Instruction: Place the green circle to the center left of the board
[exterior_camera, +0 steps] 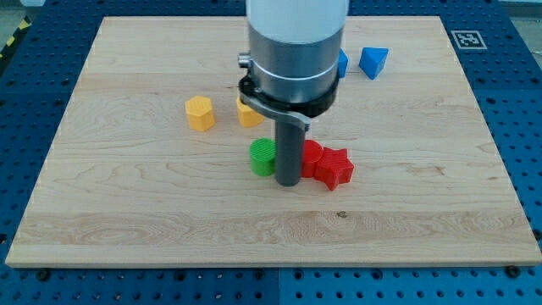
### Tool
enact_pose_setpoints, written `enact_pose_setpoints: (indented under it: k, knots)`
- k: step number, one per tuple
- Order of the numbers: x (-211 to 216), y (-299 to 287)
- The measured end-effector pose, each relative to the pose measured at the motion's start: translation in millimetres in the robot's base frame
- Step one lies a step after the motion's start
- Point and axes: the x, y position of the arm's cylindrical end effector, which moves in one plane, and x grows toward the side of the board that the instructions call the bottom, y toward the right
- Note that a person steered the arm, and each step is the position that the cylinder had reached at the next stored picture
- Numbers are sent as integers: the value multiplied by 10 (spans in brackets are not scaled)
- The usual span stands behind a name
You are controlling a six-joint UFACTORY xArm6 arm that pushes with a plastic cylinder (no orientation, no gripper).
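Nearest you, the counter's (169, 229) front strip is bare wood w/ a small dark knot near the view's bottom centre. Next back, approx mid-board, you've got my tip (288, 183) down on the wood, just right of the green circle (262, 157); rod looks to be touching or v. nearly touching its right side, can't tell which. No claw on this rig, just the straight dark rod, so nothing wide, narrow or held to report.

Just right of the rod sit two red blocks touching each other: a red star (335, 166) in front, and a 2nd red block (312, 155) partly hidden behind the rod, shape unclear.

Further back, left of centre, a yellow hexagon-ish block (200, 112) stands alone. A 2nd yellow block (248, 113) is half covered by the arm's housing. Farthest, toward the view's top right, a blue triangle-ish block (373, 61), plus another blue block (343, 62) peeking out beside the housing.
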Motion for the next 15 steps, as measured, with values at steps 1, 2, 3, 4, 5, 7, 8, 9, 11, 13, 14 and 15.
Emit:
enact_pose_setpoints:
  k: [1,2,3,4,5,7,8,9,11,13,14,15]
  knots:
    - [-37,243]
    - [-86,189]
    - [-139,-67]
    - [-178,-391]
    - [-384,-690]
    - [-515,-1267]
    - [-583,-1688]
    - [-652,-2006]
    - [-663,-2247]
    - [-1290,-2484]
    - [-1425,-2494]
    - [-1235,-2731]
